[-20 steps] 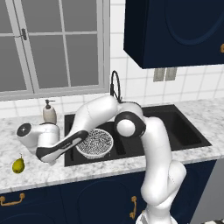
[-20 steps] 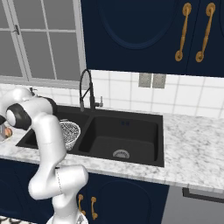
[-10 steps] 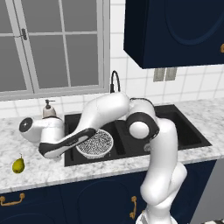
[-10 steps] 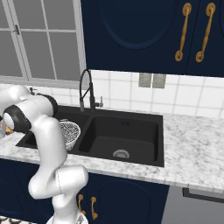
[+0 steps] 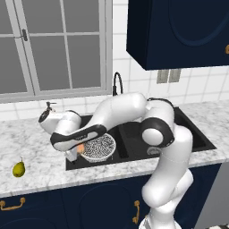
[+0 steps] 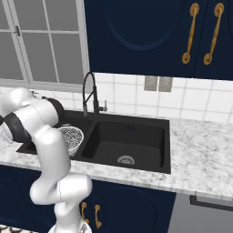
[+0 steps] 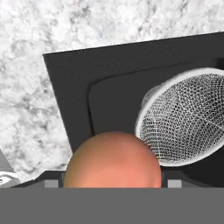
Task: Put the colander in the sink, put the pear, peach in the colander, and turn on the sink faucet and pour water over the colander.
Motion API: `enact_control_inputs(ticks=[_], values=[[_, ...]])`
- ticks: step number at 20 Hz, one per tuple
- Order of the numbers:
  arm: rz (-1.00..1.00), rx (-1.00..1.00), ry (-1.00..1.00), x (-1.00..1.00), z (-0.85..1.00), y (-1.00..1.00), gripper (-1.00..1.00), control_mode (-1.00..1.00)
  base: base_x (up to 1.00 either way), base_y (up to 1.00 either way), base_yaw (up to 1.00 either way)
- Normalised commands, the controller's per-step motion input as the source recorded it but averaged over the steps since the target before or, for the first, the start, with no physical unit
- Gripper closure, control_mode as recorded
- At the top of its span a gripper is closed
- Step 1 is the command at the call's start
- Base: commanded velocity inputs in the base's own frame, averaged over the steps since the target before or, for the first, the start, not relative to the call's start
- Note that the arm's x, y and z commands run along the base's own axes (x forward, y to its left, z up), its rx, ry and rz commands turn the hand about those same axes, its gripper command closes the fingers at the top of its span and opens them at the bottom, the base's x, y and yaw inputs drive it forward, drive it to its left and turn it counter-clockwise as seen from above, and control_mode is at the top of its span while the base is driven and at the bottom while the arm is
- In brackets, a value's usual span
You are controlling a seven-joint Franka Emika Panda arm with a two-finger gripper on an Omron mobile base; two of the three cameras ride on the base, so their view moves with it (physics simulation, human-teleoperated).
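Marble bench (image 5: 36, 143) runs under the window, and set into it is the sink (image 6: 132, 141), black and double-basined. The colander (image 5: 99, 146) already sits in the basin nearer the window, a wide white perforated bowl, its rim plain in the hand view (image 7: 183, 118). Behind the divider rises the sink faucet (image 6: 89, 93), untouched as far as one can judge.

The pincer (image 5: 77, 150) hangs low over the near corner of that basin, just beside the colander's rim, shut on the peach (image 7: 113, 159); the fruit bulges between the tips, though the fingers themselves are mostly hidden by it. A peach is light but soft and round, likely to bruise under a hard squeeze and to roll once let go, so a gentle hold across its widest part suits it, with a low release inside the bowl.

The pear (image 5: 18, 168) lies well apart on the bench toward the front edge, upright with its stem up.

Compared with a second ago, the arm has swung the hand in from the bench to the sink's edge; colander and pear have not shifted.
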Motion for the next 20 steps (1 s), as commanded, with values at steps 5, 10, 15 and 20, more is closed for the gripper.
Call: enact_control_inputs(ticks=[5,10,15,20], values=[[-0.39,0.00,-0.10,0.08,0.00,-0.86,1.00,-1.00,0.00,0.00,0.00],[-0.24,0.09,-0.17,0.24,-0.01,-0.38,1.00,-1.00,0.00,0.00,0.00],[-0.21,0.15,-0.19,0.53,-0.06,-0.03,1.00,-1.00,0.00,0.00,0.00],[-0.22,0.11,-0.19,0.34,-0.24,-0.07,1.00,-1.00,0.00,0.00,0.00]])
